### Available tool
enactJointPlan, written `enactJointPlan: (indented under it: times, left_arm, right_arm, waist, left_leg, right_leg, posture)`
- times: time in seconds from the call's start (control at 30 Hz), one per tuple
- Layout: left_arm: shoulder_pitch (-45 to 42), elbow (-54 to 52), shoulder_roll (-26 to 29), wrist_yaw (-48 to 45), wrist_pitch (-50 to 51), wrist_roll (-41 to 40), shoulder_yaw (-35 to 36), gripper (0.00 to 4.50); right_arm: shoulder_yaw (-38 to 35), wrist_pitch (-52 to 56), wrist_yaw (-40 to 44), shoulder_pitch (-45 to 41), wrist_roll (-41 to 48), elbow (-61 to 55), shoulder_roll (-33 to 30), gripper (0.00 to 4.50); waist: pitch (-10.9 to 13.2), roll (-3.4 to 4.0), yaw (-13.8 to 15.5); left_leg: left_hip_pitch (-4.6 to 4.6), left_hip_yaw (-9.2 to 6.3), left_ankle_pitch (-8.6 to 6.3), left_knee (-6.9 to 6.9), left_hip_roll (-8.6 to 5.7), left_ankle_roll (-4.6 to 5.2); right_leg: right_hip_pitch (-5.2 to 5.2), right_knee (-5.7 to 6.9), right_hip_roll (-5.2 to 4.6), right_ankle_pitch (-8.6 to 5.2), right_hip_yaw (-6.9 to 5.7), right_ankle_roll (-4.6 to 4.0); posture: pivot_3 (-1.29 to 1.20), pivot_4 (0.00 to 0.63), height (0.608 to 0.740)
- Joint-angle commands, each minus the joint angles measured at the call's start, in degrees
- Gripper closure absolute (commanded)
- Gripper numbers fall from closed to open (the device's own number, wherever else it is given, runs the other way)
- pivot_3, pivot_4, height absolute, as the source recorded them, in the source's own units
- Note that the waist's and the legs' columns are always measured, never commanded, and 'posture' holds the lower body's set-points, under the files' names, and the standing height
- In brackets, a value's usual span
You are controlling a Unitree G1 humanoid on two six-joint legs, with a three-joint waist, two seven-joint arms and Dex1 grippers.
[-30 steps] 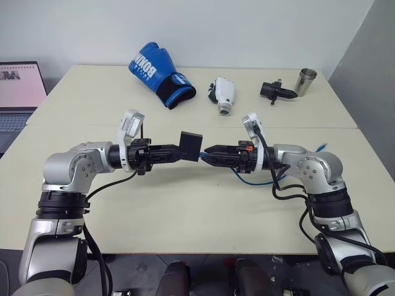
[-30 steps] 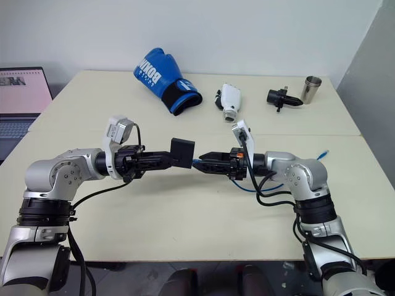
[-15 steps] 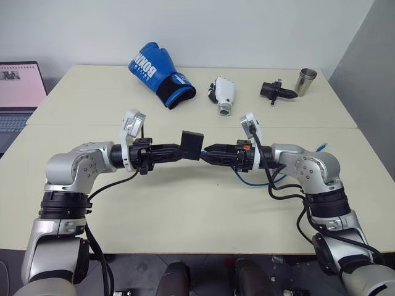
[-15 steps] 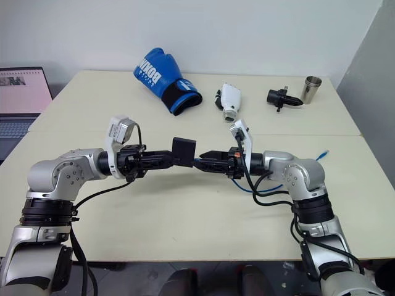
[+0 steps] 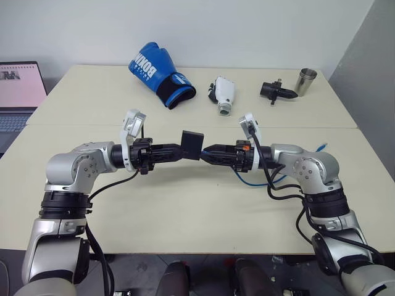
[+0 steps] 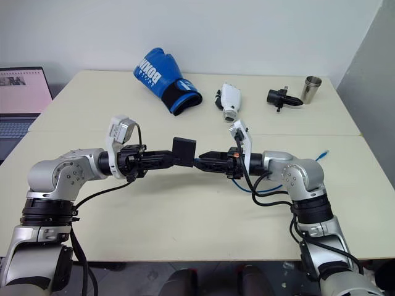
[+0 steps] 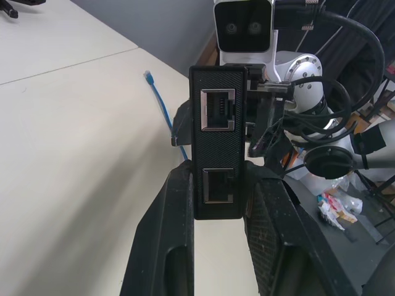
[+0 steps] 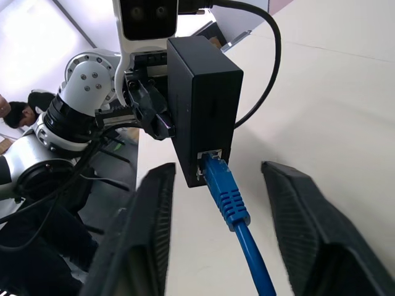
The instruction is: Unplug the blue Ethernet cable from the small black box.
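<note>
While the right gripper point(image 8: 217, 169) has narrowed slightly, fingers not yet touching the plug, the blue Ethernet cable point(image 8: 231, 203) sits plugged into the small black box point(image 8: 200, 105), clamped mid-air by the left gripper point(image 7: 219, 177): pull pending.

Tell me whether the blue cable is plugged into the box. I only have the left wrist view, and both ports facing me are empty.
Observer: Yes. The right wrist view shows the blue Ethernet cable plugged into a port on the far face of the small black box.
Operator: Has the right gripper got the plug?
Observer: No. The right gripper is open, with a finger on either side of the plug and clear of it.
Operator: Is the box resting on anything?
Observer: No. In the head view, the left gripper holds it in the air above the table.
</note>
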Motion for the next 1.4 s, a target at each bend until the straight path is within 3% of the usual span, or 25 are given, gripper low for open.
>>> enactJointPlan:
  times: [0.03,0.17,0.27,0.6,1.07,1.17,1.4]
  left_arm:
    - [-1.14,-0.79,-0.03,0.22,-0.38,-0.87,1.51,3.73]
    - [-1.22,-0.47,0.01,0.26,-0.49,-0.84,1.43,3.73]
    - [-1.22,-0.29,0.05,0.2,-0.52,-0.8,1.47,3.73]
    - [-1.12,-0.42,0.09,-0.23,-0.42,-0.93,1.64,3.73]
    - [1.02,2.71,5.81,1.76,-3.02,-0.3,8.46,3.74]
    - [2.8,1.75,5.82,2.72,-3.43,-0.01,8.71,3.74]
    - [6.35,-0.37,3.97,5.64,-8.77,4.51,5.14,3.74]
  right_arm:
    - [-0.21,-0.77,0.65,-0.47,0.28,-0.83,0.09,3.15]
    - [-0.25,-0.72,0.94,-0.46,0.24,-0.73,0.07,4.08]
    - [-0.3,-0.55,1.19,-0.43,0.34,-0.82,0.07,4.41]
    - [-0.6,0.19,1.53,-0.38,1.1,-1.18,0.11,4.41]
    - [-3.94,-2.0,0.29,3.45,-0.11,-0.13,-5.7,4.42]
    - [-5.75,-8.25,-5.09,1.93,-4.78,4.89,-4.31,4.42]
    - [-4.0,-35.59,-22.95,-5.63,-24.92,28.78,-0.81,4.42]
  waist:
    - [0.0,0.0,0.0]
    - [0.0,0.0,0.0]
    - [0.0,0.0,0.0]
    - [0.0,0.0,0.0]
    - [0.02,0.01,-0.01]
    - [0.02,0.01,-0.01]
    - [0.02,0.01,-0.09]
  left_leg:
    - [0.0,0.0,0.0,0.0,0.0,0.0]
    - [0.0,0.0,0.0,0.0,0.0,0.0]
    - [0.0,0.0,0.0,0.0,0.0,0.0]
    - [0.0,0.0,0.0,-0.01,0.0,0.0]
    - [-0.06,0.03,0.0,-0.04,0.0,0.0]
    - [-0.08,0.02,0.0,-0.03,0.01,0.0]
    - [-0.23,0.06,0.0,-0.03,0.01,0.0]
  right_leg:
    - [0.0,0.0,0.0,0.0,0.0,0.0]
    - [0.0,0.0,0.0,0.0,0.0,0.0]
    - [0.0,0.0,0.0,0.0,0.0,0.0]
    - [0.0,0.0,0.0,0.0,0.0,0.0]
    - [-0.1,-0.01,0.0,0.0,0.01,0.0]
    - [-0.11,-0.01,0.0,0.0,0.0,0.0]
    - [-0.3,0.02,0.0,0.0,0.05,0.0]
  posture:
    - [0.0,0.15,0.74]
    - [0.0,0.15,0.74]
    - [0.0,0.15,0.74]
    - [0.0,0.15,0.74]
    - [0.0,0.15,0.74]
    - [0.0,0.15,0.74]
    - [0.0,0.15,0.74]
